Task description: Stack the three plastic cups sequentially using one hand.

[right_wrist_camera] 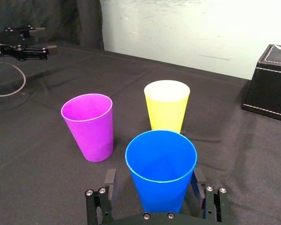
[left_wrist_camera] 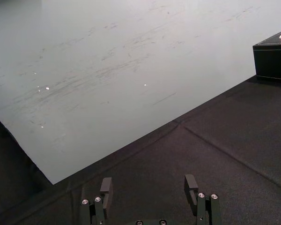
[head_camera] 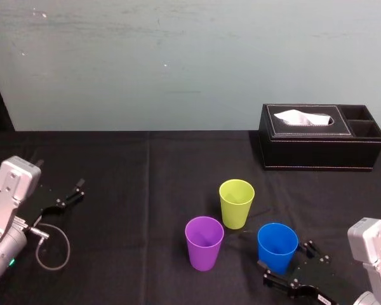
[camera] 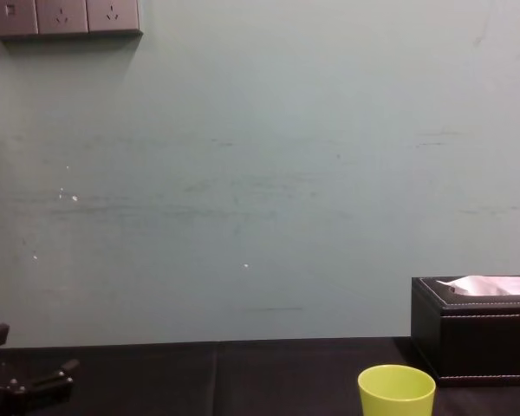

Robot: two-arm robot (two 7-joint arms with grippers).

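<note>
Nearest, the blue cup (right_wrist_camera: 161, 161) is straddled upright by the spread jaws of the right gripper (right_wrist_camera: 153, 180). Whether it is touched cannot be told, its foot being hidden. Beyond the blue cup the yellow cup (right_wrist_camera: 166, 105) is stood, and the purple cup (right_wrist_camera: 88, 124) to its left. The left gripper (left_wrist_camera: 149, 180), jaws spread, is parked well left of it.

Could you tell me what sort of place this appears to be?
Likely an indoor lab or test room: a black-draped table against a bare pale wall, power sockets high up, and a tissue box.
</note>
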